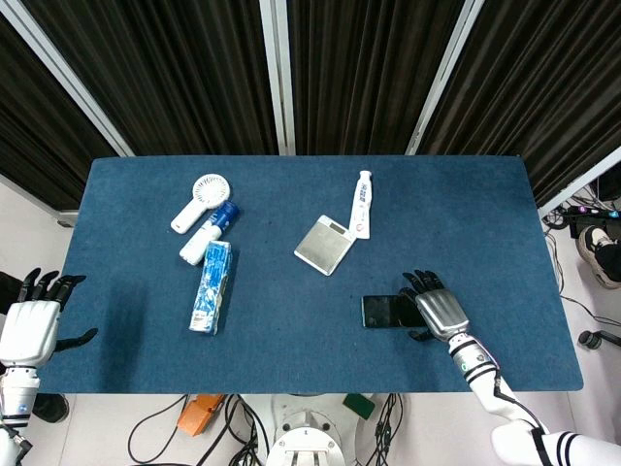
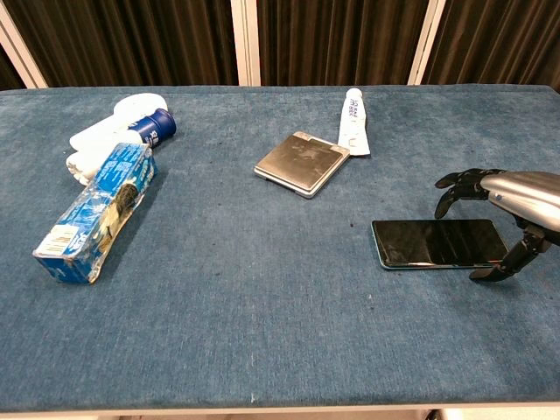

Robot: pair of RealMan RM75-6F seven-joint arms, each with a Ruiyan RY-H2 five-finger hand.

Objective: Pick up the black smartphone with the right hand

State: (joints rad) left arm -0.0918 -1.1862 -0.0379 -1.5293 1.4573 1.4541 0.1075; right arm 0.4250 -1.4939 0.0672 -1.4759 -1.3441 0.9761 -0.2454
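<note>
The right hand [image 2: 512, 214] hangs over the right-hand end of the black smartphone [image 2: 437, 242], its fingers [image 2: 455, 188] spread and arched above the far edge and the thumb curled down at the near edge. It holds nothing, and from the chest view I cannot quite tell whether the thumb tip touches the cloth or stands just clear of it. The phone lies flat and face up on the blue desk [image 1: 291, 330], at about four o'clock from the desk's middle, its long side running left to right.

By my judgement it will handle as a thin, stiff slab with a glassy, slippery face and some weight for its size (and a drop could crack it). The flat top offers no purchase. The place to take hold is across the narrow width, thumb on the near long edge and fingers on the far one, close to the middle of its length so that it does not tip. The soft cloth should let a fingertip dig under an edge.

Further off, at about ten to eleven o'clock from the phone, lie a small silver scale [image 1: 324, 244] and a white tube [image 1: 362, 203], well apart from the grasp.

The left hand [image 1: 29, 325] waits off the desk's left edge, open-fingered and holding nothing.
</note>
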